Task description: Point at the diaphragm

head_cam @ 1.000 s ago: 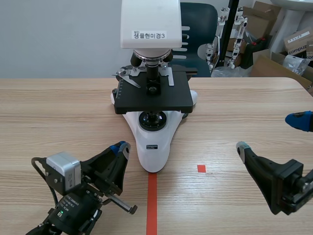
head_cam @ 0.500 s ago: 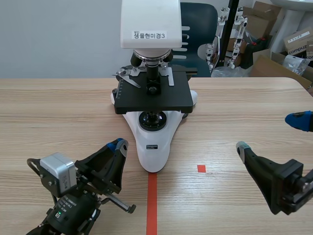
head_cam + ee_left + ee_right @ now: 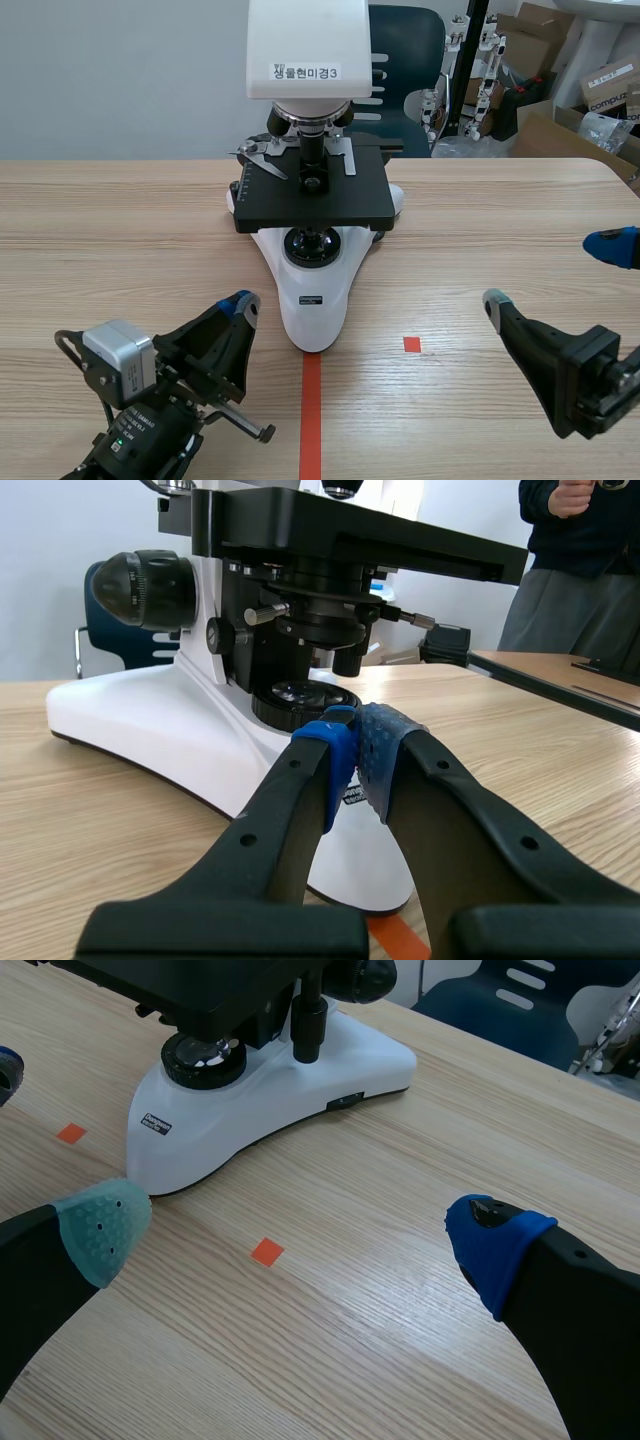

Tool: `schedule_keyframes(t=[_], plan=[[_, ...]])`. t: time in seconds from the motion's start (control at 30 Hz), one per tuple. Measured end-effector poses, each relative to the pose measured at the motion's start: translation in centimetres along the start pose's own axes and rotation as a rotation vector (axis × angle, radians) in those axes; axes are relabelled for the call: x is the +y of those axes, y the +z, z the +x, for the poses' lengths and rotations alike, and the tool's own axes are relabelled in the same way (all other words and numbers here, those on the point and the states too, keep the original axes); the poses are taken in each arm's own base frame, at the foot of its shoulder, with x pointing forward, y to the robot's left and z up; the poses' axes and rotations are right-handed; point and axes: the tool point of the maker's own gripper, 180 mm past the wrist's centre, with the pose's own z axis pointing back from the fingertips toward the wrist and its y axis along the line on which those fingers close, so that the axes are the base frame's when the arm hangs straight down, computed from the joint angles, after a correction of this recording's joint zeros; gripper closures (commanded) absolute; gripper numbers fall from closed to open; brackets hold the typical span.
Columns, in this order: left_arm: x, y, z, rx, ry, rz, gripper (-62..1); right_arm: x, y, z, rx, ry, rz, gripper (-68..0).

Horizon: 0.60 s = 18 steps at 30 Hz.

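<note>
— How's your left gripper (image 3: 358, 748)?
— Fingers pressed together, holding nothing, tips just short of the microscope (image 3: 130, 712) base. Ahead and higher, under the stage (image 3: 380, 542), sits the diaphragm (image 3: 318, 630).
— And your right gripper (image 3: 297, 1232)?
— Spread wide, microscope farther ahead.

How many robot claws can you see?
2. The left gripper, shut, is by the front of the microscope, on its left. The right gripper, open, is farther off on its right. None seems hidden.
</note>
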Motion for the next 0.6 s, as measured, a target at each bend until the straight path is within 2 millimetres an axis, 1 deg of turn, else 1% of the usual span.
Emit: schedule_keyframes(t=[0.6], plan=[[0.0, 0.0, 0.27, -0.015, 0.0, 0.0, -3.0, 0.0, 0.0, 0.0, 0.0, 0.0, 0.0, -67.9]])
